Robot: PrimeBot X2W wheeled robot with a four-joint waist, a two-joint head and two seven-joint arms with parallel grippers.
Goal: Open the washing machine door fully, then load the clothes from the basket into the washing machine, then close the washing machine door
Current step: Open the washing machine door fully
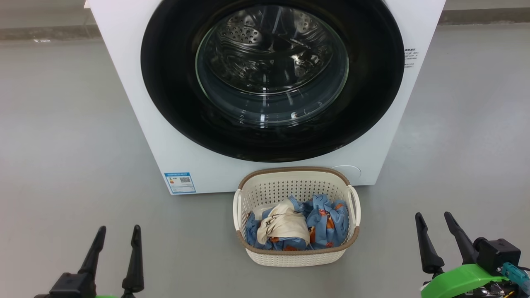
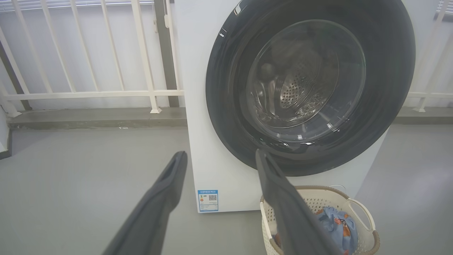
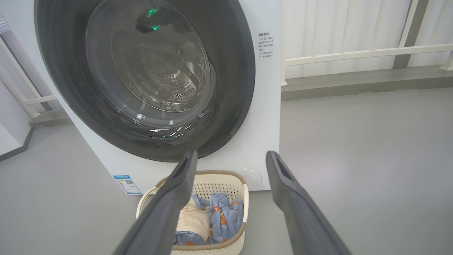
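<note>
The washing machine (image 1: 136,124) stands on the grey floor (image 1: 62,145) directly ahead of me. The washing machine door (image 1: 174,82) is closed, its glossy black rim flush against the white front panel. The steel perforated drum (image 1: 265,45) is visible through the clear glass window. A blue label sticker (image 1: 180,182) sits at the lower left corner of the front panel, and a round cap (image 1: 350,170) sits at the lower right, partly hidden behind the basket rim.

The basket (image 1: 296,256) rests on the floor just in front of the machine, below the door and between my two arms. The clothes (image 1: 327,219) lie bunched inside it: light blue fabric with orange prints, with a cream-white cloth (image 1: 283,223) lying on top toward the left side.

My left gripper (image 1: 119,227) is at the lower left of the head view, fingers spread apart and grasping nothing. My right gripper (image 1: 433,214) is at the lower right, fingers likewise spread and empty. Both are well apart from the basket and the door, touching neither.

In the left wrist view, a cream railing (image 2: 88,95) runs along the wall behind the machine.
</note>
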